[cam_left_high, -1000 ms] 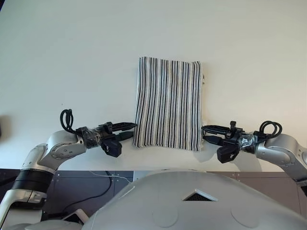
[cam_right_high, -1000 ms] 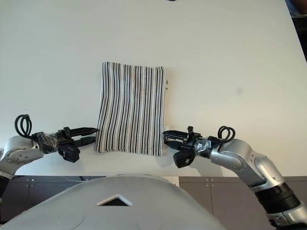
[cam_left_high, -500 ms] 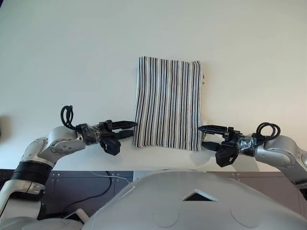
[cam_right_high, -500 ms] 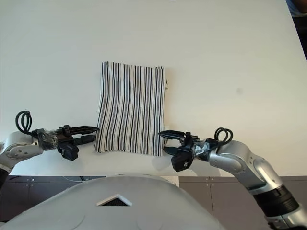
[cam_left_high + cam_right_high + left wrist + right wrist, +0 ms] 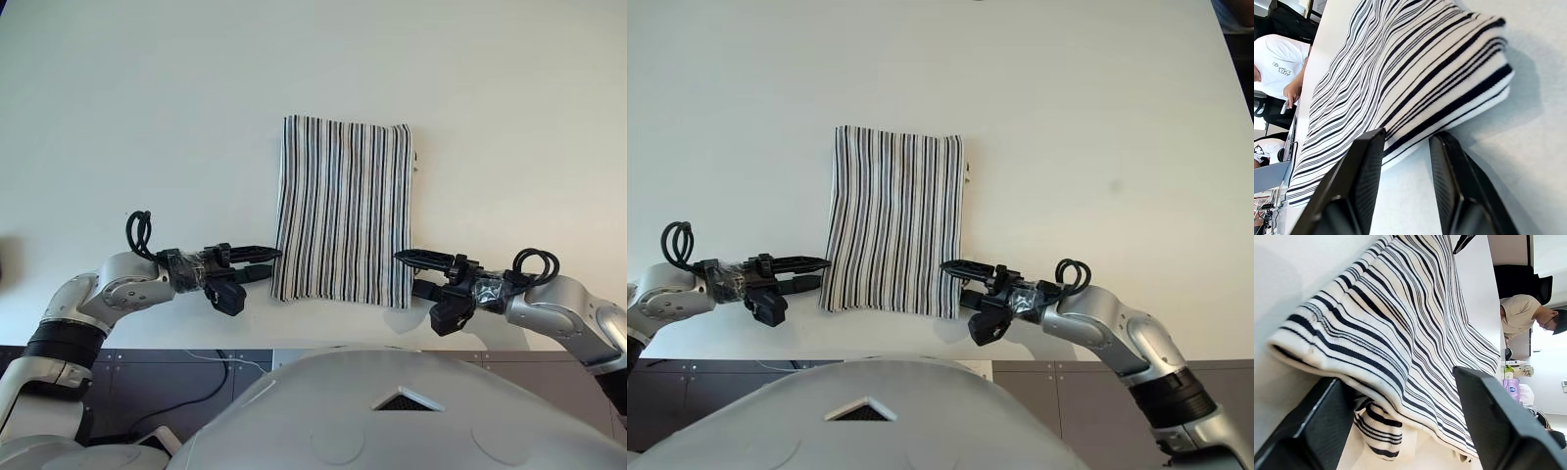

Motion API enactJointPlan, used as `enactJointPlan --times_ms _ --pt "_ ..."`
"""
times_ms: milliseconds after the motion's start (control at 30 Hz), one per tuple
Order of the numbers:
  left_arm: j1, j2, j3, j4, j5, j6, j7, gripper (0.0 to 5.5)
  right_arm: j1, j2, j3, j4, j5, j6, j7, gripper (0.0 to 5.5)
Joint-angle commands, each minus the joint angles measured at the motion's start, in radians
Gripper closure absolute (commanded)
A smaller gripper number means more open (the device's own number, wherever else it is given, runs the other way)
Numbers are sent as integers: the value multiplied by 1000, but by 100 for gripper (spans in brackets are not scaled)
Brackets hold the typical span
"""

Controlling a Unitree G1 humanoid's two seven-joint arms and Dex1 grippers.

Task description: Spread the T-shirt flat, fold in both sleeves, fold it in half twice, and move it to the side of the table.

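Observation:
The striped T-shirt point(image 5: 343, 211) lies folded into a flat rectangle in the middle of the white table point(image 5: 147, 117). My left gripper point(image 5: 274, 263) is open at the shirt's near left corner, its fingertips just reaching the cloth edge. In the left wrist view the left gripper point(image 5: 1410, 134) has that folded corner lying just ahead of its spread fingers. My right gripper point(image 5: 406, 271) is open at the near right corner, with one finger over the cloth and the other by the near edge. The right wrist view has the right gripper point(image 5: 1398, 377) with the layered corner point(image 5: 1327, 333) between its fingers.
Both grippers are low over the table close to its front edge point(image 5: 294, 345). Bare white tabletop extends to the left, right and far side of the shirt.
My right gripper has slid left, from beside the shirt's near right corner to over it. The left gripper has hardly shifted. The shirt has not moved.

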Motion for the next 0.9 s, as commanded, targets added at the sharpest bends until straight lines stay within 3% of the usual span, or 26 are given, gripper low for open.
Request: enactJointPlan --times_ms 33,233,367,567,800,900 --pt "55 46 -19 36 82 -35 -7 385 7 -17 14 69 -63 6 19 212" --pt "78 52 -4 30 111 -81 29 385 7 -17 18 77 -57 -14 6 212" --pt "76 28 -12 36 150 -76 53 385 -12 -30 20 94 -41 -45 9 280" --pt "96 10 -32 33 197 -80 79 474 -35 -41 26 134 -38 -82 15 399" --pt "92 2 -46 49 223 -76 106 536 -51 -41 31 165 -28 -107 19 528" --pt "82 7 -55 -17 122 -25 67 540 -47 -28 27 117 89 -57 61 539"
